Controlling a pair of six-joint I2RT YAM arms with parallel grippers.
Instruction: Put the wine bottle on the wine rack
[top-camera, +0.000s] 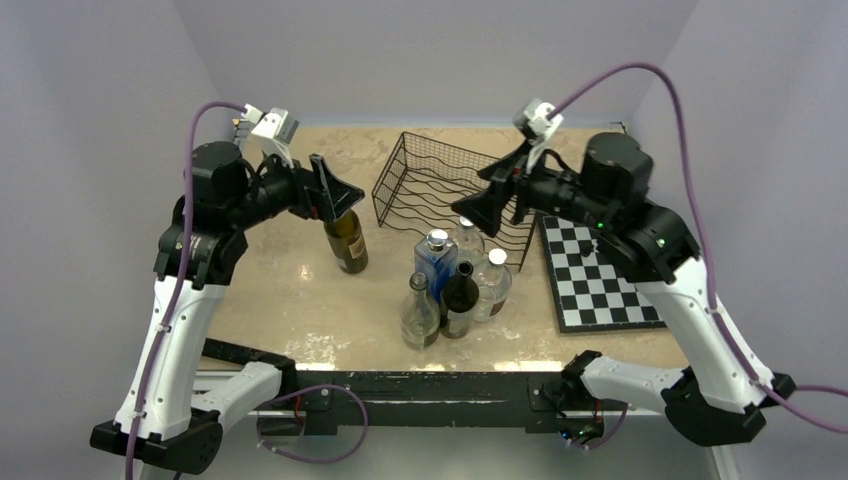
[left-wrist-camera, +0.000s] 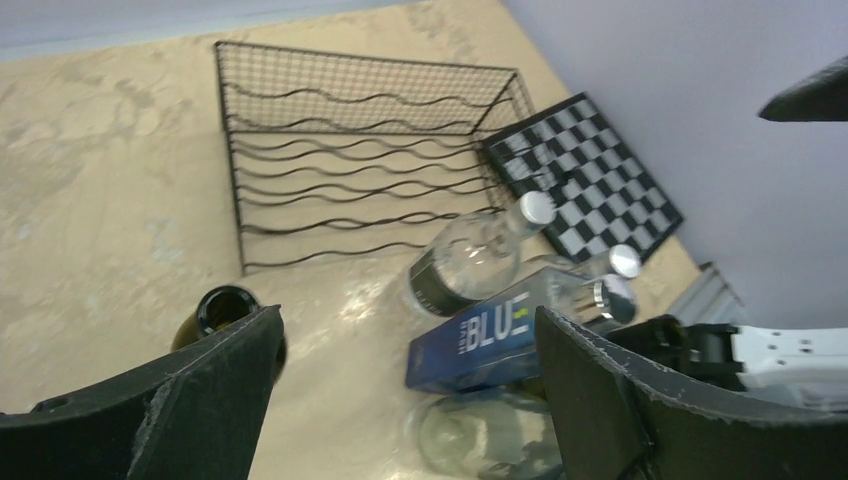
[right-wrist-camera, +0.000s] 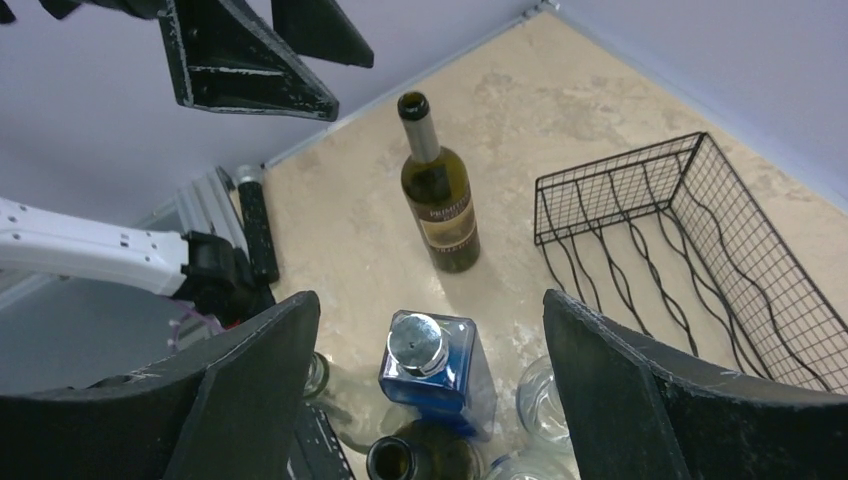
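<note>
The olive-green wine bottle (top-camera: 347, 240) with a tan label stands upright and alone, left of the bottle cluster; it also shows in the right wrist view (right-wrist-camera: 438, 195), and its open mouth shows in the left wrist view (left-wrist-camera: 222, 310). The black wire wine rack (top-camera: 450, 190) lies empty at the back middle, also seen in the wrist views (left-wrist-camera: 360, 160) (right-wrist-camera: 690, 250). My left gripper (top-camera: 338, 195) is open and empty, just above the wine bottle's neck (left-wrist-camera: 405, 330). My right gripper (top-camera: 478, 212) is open and empty, hovering over the cluster in front of the rack (right-wrist-camera: 430, 300).
A cluster of bottles stands at the front middle: a blue square bottle (top-camera: 435, 262), a dark bottle (top-camera: 459, 300) and clear glass bottles (top-camera: 420, 315). A black-and-white chessboard (top-camera: 595, 275) lies to the right of the rack. Purple walls enclose the table.
</note>
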